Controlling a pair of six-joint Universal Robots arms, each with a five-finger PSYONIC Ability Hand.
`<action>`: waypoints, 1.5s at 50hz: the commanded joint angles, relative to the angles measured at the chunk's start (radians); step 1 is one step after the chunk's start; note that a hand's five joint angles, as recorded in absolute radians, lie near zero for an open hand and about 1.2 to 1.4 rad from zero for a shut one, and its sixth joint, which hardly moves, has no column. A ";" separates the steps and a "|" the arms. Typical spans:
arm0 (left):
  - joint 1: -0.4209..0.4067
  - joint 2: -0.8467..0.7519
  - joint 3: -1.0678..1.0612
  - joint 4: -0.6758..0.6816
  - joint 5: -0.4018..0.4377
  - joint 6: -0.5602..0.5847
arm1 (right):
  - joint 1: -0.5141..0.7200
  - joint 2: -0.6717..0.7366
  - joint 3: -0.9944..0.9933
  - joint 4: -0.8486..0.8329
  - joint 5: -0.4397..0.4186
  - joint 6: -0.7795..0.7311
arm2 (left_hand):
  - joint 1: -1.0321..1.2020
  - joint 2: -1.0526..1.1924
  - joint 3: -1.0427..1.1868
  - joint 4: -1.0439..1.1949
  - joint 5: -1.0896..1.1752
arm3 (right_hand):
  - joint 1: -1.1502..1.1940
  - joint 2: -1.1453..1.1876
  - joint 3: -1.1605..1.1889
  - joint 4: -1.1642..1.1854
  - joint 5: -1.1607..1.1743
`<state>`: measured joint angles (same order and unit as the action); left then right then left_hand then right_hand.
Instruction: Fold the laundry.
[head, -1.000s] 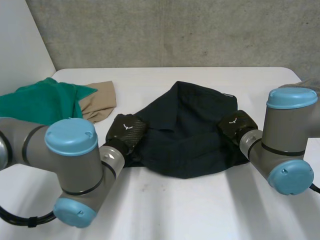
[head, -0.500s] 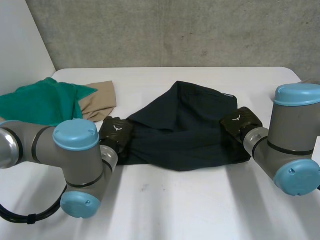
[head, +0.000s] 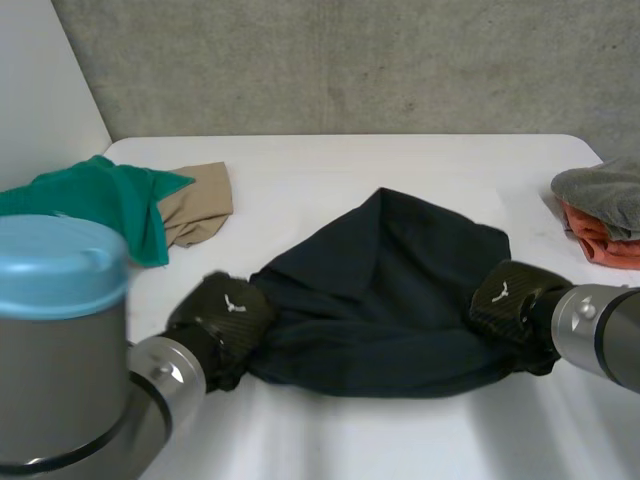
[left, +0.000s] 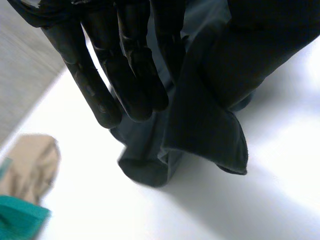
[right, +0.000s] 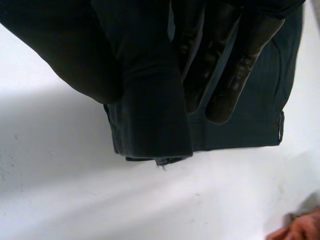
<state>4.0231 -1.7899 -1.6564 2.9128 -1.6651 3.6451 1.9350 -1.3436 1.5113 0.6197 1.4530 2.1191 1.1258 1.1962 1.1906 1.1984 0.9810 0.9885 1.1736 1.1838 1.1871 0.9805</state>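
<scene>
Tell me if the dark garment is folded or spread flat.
Neither: the dark garment is bunched and creased, stretched between the left hand and right hand, which pinch its two ends; no neat fold shows.

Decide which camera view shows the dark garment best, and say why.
The head view: the whole dark garment stretches between the left hand and right hand. The left wrist view shows a hanging corner; the right wrist view, a folded edge.
</scene>
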 joint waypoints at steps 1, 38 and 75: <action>0.060 -0.293 0.177 0.078 -0.002 0.006 | -0.004 0.176 -0.055 -0.153 0.039 0.010 | 0.270 0.200 0.206 0.198 0.241 | 0.408 0.223 0.213 0.209 0.241; 0.148 -0.405 0.460 0.842 0.061 0.245 | 0.002 0.423 -0.410 -1.088 -0.042 0.200 | 0.270 0.200 0.206 0.198 0.241 | 0.408 0.223 0.213 0.209 0.241; -0.095 -0.134 -0.048 0.080 -0.133 0.165 | -0.013 0.143 0.096 -0.173 0.040 0.050 | 0.270 0.200 0.206 0.198 0.241 | 0.408 0.223 0.213 0.209 0.241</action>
<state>3.9932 -1.9307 -1.6720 3.0612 -1.7920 3.8633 1.9230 -1.1542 1.4912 0.3900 1.4948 2.2520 1.1339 1.1983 1.1933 1.2026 0.9944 0.9885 1.1826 1.1921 1.1890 0.9886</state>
